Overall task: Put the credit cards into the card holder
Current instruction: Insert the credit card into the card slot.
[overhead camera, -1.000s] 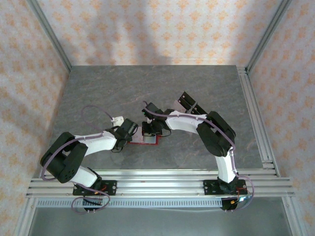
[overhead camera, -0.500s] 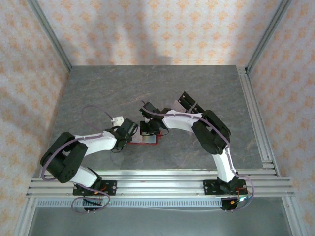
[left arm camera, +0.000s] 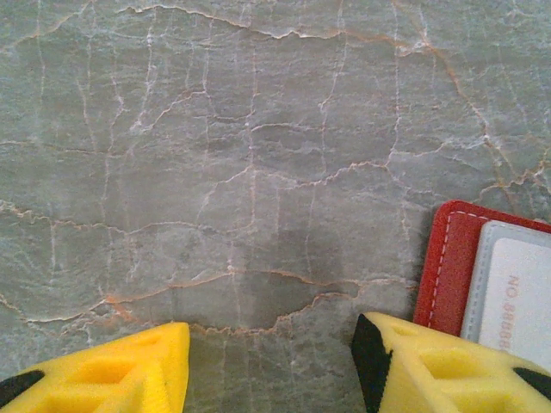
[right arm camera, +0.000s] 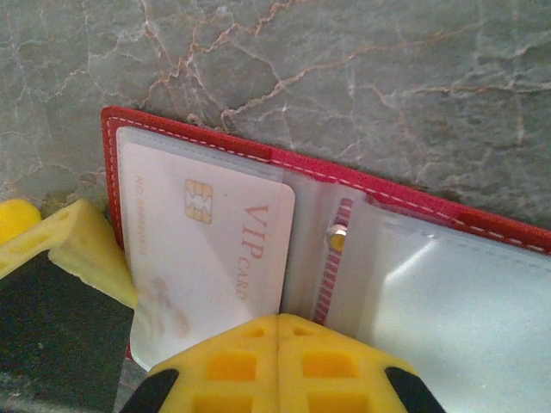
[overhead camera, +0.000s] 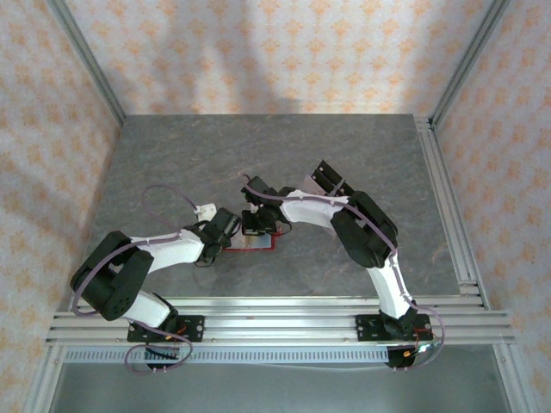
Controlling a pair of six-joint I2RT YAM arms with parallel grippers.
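The card holder (right arm camera: 215, 138) is a red wallet lying open on the grey stone table, pale clear pockets up and a small snap (right arm camera: 337, 237) at its fold. One credit card (right arm camera: 207, 249), pinkish-white and printed VIP CARD, lies in the left pocket. My right gripper (right arm camera: 278, 331) is shut, its yellow tips resting at the card's inner edge beside the fold. My left gripper (left arm camera: 271, 370) stands open over bare table just left of the wallet (left arm camera: 441, 267), nothing between its fingers. From above, both grippers meet at the wallet (overhead camera: 263, 246).
A clear acrylic stand with black strips (overhead camera: 331, 181) stands behind the right arm. Aluminium rails (overhead camera: 448, 206) run along the table's right and near edges. Patterned walls close in the back and sides. One yellow finger (right arm camera: 82, 237) of the left gripper sits against the wallet's left edge.
My right gripper has shifted a little to the left over the open wallet, staying shut. The left arm has not moved.
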